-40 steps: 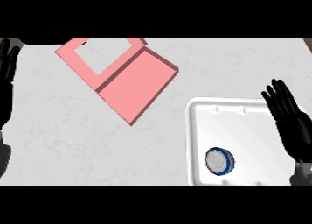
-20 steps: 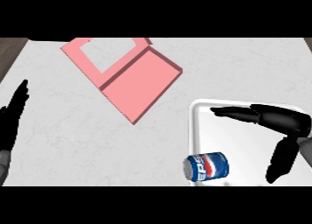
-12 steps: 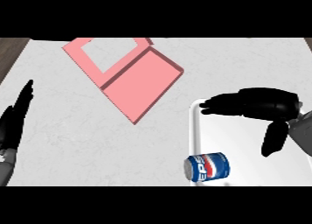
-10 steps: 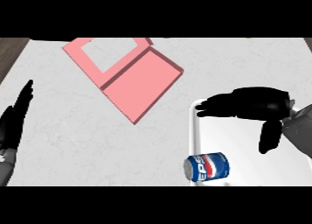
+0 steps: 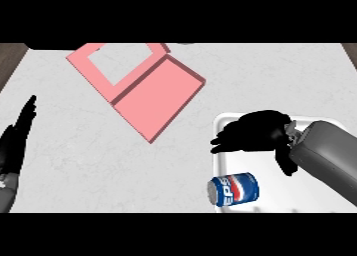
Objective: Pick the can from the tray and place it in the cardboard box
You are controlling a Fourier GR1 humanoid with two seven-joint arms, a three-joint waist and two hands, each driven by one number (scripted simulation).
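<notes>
A blue can (image 5: 234, 189) with a red and white logo lies on its side in the white tray (image 5: 227, 163), near the tray's front left corner. My right hand (image 5: 253, 131) hovers over the tray's back left part, behind the can and apart from it, fingers spread towards the left and the thumb hanging down; it holds nothing. The pink box (image 5: 139, 86) lies open at the back of the counter, left of the tray. At the left edge my left hand (image 5: 14, 138) rests open, fingers pointing up.
The counter top (image 5: 85, 165) is light grey marble. A strip of dark wood (image 5: 4, 60) shows along the far left. The right forearm (image 5: 332, 160) covers the tray's right side.
My right hand has moved left and nearer to the can over the tray. The can and the left hand have stayed where they were over the last second.
</notes>
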